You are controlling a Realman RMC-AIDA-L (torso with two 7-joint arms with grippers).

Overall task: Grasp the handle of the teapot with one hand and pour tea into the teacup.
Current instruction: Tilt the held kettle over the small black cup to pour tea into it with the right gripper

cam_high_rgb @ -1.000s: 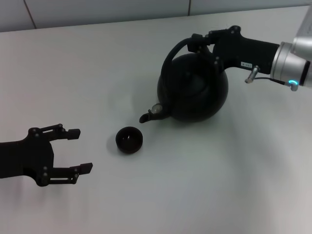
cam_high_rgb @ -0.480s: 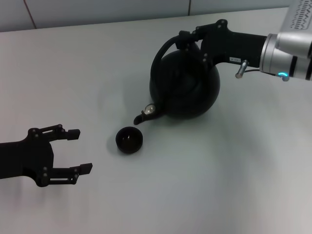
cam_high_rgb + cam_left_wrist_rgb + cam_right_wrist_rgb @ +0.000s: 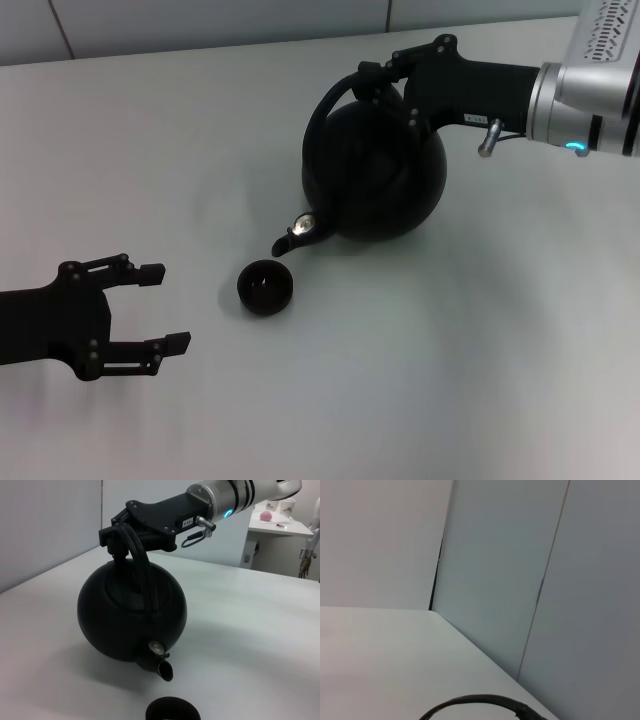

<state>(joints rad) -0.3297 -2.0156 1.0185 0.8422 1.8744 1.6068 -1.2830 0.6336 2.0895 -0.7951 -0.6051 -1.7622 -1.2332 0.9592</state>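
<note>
Black right gripper (image 3: 385,80) is clamped on the handle (image 3: 330,100), holding the teapot (image 3: 375,175) tipped with its spout (image 3: 295,237) low, just short of the teacup (image 3: 265,286), probably to start the pour. No tea shows; the cup's inside is too dark to judge. Left gripper (image 3: 150,310) rests aside, fingers apart

The right gripper (image 3: 385,80) has carried the teapot (image 3: 372,180) leftward; spout now nearer the teacup (image 3: 265,286).
</note>
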